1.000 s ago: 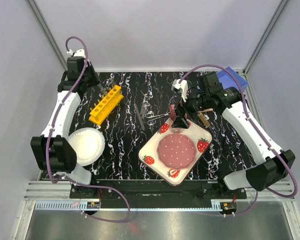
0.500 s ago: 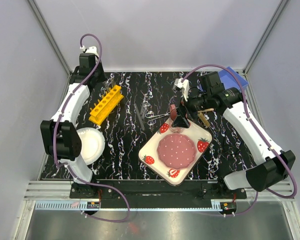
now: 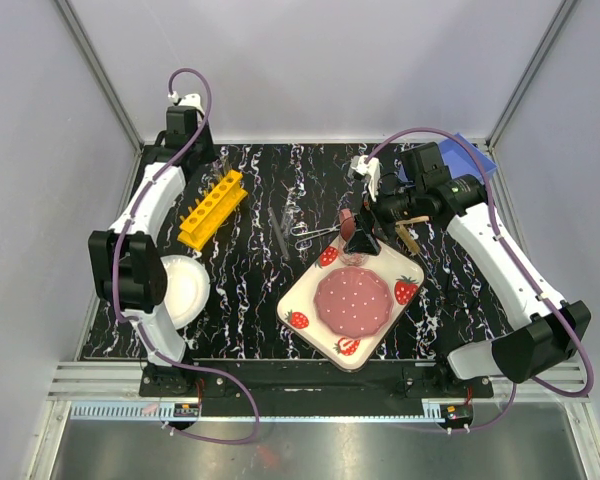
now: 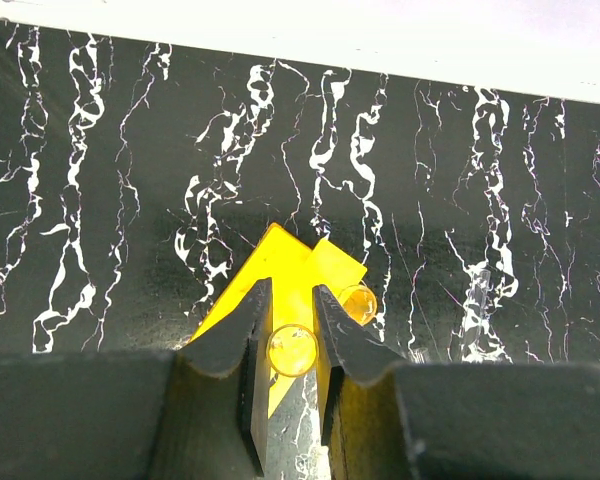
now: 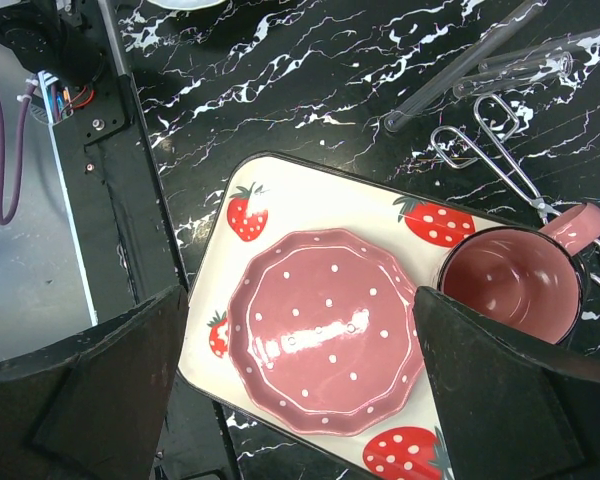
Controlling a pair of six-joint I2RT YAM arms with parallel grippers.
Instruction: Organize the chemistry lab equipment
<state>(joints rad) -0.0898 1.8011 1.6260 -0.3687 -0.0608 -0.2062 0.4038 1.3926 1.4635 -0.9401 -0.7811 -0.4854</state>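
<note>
- A round white plate [image 3: 180, 290] sits at the near left of the black marbled table [image 3: 250, 290].
- Centre stage, a strawberry-print tray [image 5: 310, 195] carries a pink dotted plate [image 5: 320, 330], with a pink mug [image 5: 505, 285] at its far corner. The right gripper [image 5: 295, 300] hangs over them, fingers spread wide and holding nothing.
- Just beyond the tray, metal scissors [image 5: 485, 150] lie beside loose clear tubes [image 5: 460, 68]. A small wooden clamp [image 3: 407, 237] rests near the tray's far-right edge.
- Far left, the yellow rack [image 3: 212, 208] lies at an angle. Above its far end, the left gripper [image 4: 292, 300] is clamped on a clear tube [image 4: 293, 350], seen end-on.
</note>
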